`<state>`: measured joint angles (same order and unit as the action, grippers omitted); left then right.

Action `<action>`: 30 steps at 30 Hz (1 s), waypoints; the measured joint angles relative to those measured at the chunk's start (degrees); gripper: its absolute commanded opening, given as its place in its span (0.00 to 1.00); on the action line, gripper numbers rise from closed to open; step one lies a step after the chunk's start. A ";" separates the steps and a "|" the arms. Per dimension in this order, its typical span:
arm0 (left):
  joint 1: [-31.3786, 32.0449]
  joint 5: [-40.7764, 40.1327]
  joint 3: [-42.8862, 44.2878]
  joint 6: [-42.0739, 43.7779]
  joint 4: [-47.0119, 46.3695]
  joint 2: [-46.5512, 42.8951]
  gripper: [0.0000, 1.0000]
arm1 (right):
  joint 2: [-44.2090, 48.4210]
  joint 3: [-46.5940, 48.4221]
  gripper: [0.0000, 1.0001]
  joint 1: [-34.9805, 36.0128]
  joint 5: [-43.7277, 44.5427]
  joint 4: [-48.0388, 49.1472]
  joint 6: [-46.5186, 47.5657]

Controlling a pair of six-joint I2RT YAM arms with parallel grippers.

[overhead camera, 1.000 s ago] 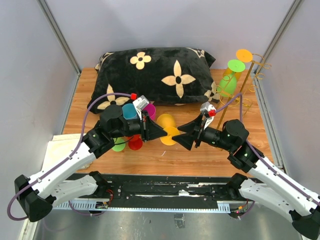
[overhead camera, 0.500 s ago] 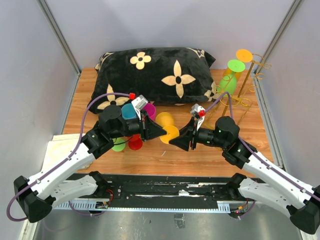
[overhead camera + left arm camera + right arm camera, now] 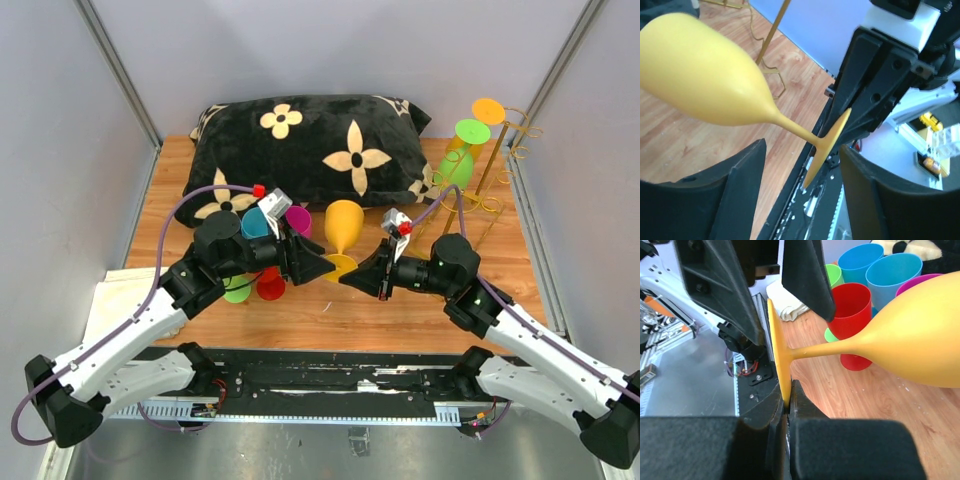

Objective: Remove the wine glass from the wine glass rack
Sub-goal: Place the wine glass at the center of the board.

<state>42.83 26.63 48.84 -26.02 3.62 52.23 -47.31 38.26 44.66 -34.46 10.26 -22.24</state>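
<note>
Over the wooden table [image 3: 330,305], your right gripper [image 3: 787,410] pinches the yellow wine glass [image 3: 343,225] by its foot, well apart from the gold rack [image 3: 508,140]. Your left gripper [image 3: 801,170] stands open beside it.

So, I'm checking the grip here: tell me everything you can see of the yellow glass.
The yellow glass is opaque, matte and plastic-looking, with a rounded bowl, a thin stem and a flat round foot. It is off the rack, tipped on its side above the table, bowl toward the pillow. The right gripper is shut on the foot's rim. The left gripper has its fingers open on either side of the foot, not gripping it.
</note>
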 measured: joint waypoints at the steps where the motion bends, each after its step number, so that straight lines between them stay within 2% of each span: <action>1: 0.00 -0.59 0.02 0.15 0.07 -0.07 0.76 | 0.26 -0.33 0.01 0.02 0.07 0.13 0.46; 4: 0.00 -4.13 0.07 0.11 1.27 -1.03 0.91 | 0.87 -1.73 0.01 0.96 1.11 0.22 3.37; 9: 0.00 -11.47 0.07 -0.31 3.02 -5.14 1.00 | 0.90 -4.59 0.01 8.37 6.93 -2.05 15.28; 15: 0.00 -16.52 0.98 -0.57 4.33 -7.04 1.00 | -0.02 -7.93 0.01 21.31 14.19 -7.34 41.88; 20: 0.00 -16.52 1.09 -0.55 5.99 -5.03 0.98 | 0.76 -11.26 0.01 22.97 18.05 -9.35 56.35; 30: 0.00 -0.66 1.60 1.46 5.84 0.35 0.83 | 5.97 -13.84 0.01 22.97 19.58 -11.52 65.20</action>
<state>42.83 25.98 50.43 -24.56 9.45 52.58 -41.34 24.43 67.64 -14.87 -1.26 42.96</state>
